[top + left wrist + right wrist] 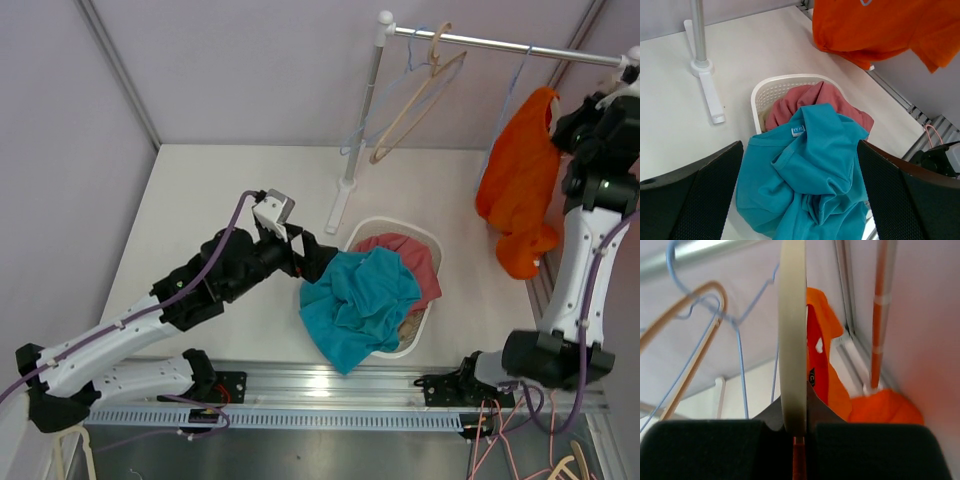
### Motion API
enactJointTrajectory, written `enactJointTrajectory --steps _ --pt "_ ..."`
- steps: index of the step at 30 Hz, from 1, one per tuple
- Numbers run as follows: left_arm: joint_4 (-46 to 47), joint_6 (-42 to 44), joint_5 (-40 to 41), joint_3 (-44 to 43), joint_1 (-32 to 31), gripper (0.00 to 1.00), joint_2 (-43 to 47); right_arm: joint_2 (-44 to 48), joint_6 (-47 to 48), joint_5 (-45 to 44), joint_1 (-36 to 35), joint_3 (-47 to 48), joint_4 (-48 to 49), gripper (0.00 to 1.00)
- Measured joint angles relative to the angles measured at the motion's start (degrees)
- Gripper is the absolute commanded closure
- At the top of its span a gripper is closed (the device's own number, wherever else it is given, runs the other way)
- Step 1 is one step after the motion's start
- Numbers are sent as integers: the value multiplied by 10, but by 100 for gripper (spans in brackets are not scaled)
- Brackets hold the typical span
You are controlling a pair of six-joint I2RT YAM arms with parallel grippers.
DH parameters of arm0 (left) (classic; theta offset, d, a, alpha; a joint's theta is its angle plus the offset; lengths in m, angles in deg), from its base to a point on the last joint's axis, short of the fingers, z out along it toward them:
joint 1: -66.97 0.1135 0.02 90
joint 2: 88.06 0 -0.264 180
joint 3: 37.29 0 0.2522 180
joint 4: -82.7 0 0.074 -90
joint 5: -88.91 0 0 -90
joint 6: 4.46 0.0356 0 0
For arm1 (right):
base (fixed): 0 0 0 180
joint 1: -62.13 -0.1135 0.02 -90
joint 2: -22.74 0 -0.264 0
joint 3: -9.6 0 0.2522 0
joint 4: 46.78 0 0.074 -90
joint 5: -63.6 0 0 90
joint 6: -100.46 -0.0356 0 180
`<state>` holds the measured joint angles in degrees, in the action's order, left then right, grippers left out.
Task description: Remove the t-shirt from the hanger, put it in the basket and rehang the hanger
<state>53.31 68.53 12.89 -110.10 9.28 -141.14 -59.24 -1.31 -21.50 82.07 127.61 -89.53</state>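
**Garment not yet off its hanger; right pincer on the hanger, left pincer free**

Near edge of the bench point(220, 200): the left pincer point(320, 258) hovers just over the white basket point(400, 222); its jaws stand fully released and it grasps nothing; no contact with the cloth below can be confirmed. The basket sits towards the middle of the near edge; a teal shirt point(360, 300) lies heaped in it and spills over its near rim, on top of a pink shirt point(415, 255).

Right edge, further back: the orange t-shirt point(520, 190) hangs in the air from the hanger in the right pincer, clear of the bench top; it appears bunched and uneven.

Far right corner: the right pincer point(796, 430) is raised to rail height and clenched on a cream hanger point(792, 340), pinched edge-on between its pads; the orange cloth shows directly behind. This is judged to be the hanger carrying the t-shirt; the junction itself is hidden.

Far edge: a blue wire hanger point(375, 100) and a beige hanger point(415, 100) hang bare on the rail.

Assessment: the step in hand is securing the hanger; stripping has not begun. The next move likely calls for the right arm to bring hanger and shirt within the left arm's reach; the left pincer would then take the cloth and draw it off while the hanger is held firm.
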Motion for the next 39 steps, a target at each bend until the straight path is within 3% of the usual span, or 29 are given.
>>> enactJointTrajectory --steps 3,7,12,15,20,26,35,36,37,39 --pt "21 2 -11 18 -15 0 0 103 -33 -68 -28 -90 -37 100" --pt "61 25 -9 36 -78 0 -14 181 -101 -148 -35 -103 -91 100" --pt "210 93 13 70 -198 0 -82 191 -190 -222 -41 -81 -154 100" --pt "296 130 13 86 -238 0 -147 180 -224 -245 -66 -82 -182 100" --pt "405 180 3 85 -245 1 -235 176 -245 -256 -111 -95 -214 100" --pt "476 217 -10 30 -245 0 -280 186 -249 -260 -120 -95 -221 100" --pt "515 209 -56 -64 -237 0 -347 199 -249 -261 -123 -95 -229 100" --pt "513 203 -64 -80 -235 6 -360 199 -249 -261 -123 -95 -230 100" --pt "510 196 -70 -92 -233 26 -372 199 -249 -261 -124 -95 -230 100" --pt "497 178 -98 -119 -227 88 -397 199 -248 -261 -124 -95 -230 100"
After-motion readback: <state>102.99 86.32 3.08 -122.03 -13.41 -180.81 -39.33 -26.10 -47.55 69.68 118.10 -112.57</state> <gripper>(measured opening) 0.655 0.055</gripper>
